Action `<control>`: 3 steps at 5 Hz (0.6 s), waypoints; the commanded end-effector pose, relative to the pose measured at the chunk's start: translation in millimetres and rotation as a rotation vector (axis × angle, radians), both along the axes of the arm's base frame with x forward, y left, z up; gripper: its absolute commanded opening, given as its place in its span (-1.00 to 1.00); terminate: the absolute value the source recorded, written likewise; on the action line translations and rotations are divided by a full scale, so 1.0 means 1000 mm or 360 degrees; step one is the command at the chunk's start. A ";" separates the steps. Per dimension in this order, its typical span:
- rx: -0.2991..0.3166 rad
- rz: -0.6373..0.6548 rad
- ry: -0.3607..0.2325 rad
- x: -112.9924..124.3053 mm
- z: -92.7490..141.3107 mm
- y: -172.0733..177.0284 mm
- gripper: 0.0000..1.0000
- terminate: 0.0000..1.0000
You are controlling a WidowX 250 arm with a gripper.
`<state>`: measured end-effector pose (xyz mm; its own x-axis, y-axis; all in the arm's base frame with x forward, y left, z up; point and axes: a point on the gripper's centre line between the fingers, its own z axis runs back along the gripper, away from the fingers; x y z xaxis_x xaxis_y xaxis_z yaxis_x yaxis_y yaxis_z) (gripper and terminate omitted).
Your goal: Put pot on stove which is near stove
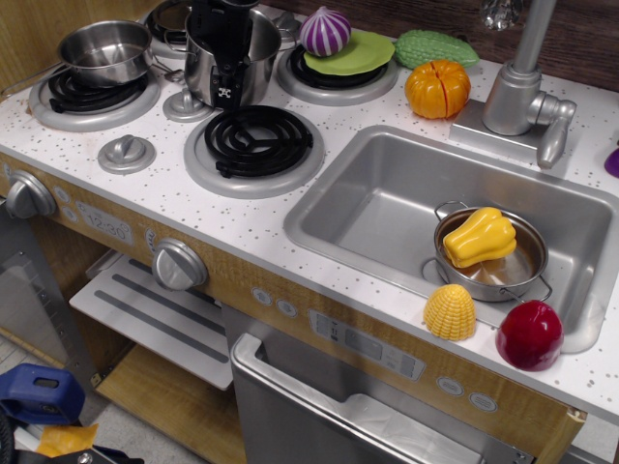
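The tall steel pot (259, 66) stands on the counter at the back, just behind the front stove burner (256, 140), a black spiral coil in a silver ring that has nothing on it. My black gripper (228, 70) comes down from the top edge onto the pot's near rim. One finger (225, 89) lies against the outside of the pot's front wall. The other finger is hidden inside the pot, so I cannot see how the jaws stand.
A long-handled saucepan (104, 50) sits on the left burner. A purple onion (325, 31) on a green plate, a green gourd (435, 46), an orange pumpkin (437, 89) and the faucet (517, 87) line the back. The sink (387, 193) holds a pan with a yellow pepper (479, 237).
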<state>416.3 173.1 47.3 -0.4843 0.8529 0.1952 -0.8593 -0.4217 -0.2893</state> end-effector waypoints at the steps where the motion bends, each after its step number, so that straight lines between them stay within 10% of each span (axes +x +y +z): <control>1: -0.0007 0.0029 -0.0088 0.003 0.018 0.017 1.00 -1.00; 2: 0.0003 0.0046 -0.0094 0.003 0.017 0.017 -1.00 -1.00; 3: 0.0000 0.0052 -0.0102 0.003 0.017 0.017 -1.00 -1.00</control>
<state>418.0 183.5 47.3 -0.5054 0.8455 0.1726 -0.8431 -0.4411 -0.3077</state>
